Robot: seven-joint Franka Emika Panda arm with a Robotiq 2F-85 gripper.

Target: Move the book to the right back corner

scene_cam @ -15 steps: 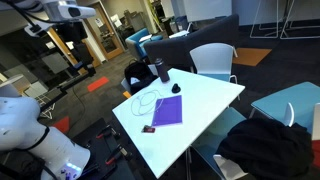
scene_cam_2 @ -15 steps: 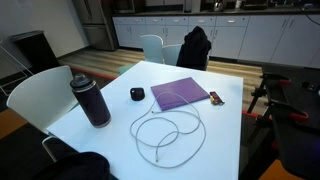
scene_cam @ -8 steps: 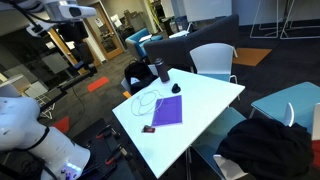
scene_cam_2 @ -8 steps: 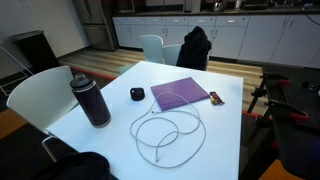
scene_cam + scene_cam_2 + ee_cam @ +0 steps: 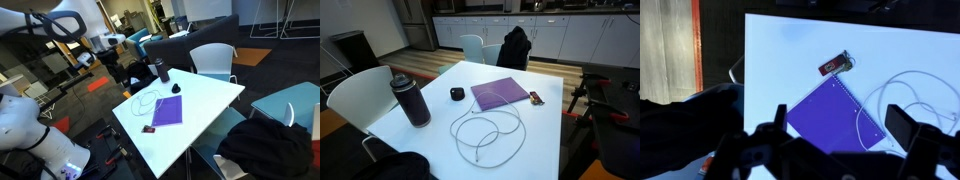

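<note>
While the tool (image 5: 838, 122) hangs with both fingers apart, gripping nothing, one white cable (image 5: 488, 135) lies coiled on the table (image 5: 545, 150) just before the one flat purple book (image 5: 500, 95). One dark bottle (image 5: 412, 102) stands aside. One small black object (image 5: 457, 94) and one red-black stick (image 5: 536, 98) flank the book.

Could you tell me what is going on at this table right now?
A Franka arm's Robotiq gripper hangs open above the white table, holding nothing. The wrist view looks down on the purple book, which lies flat on the tabletop, untouched and not yet at any corner.
</note>
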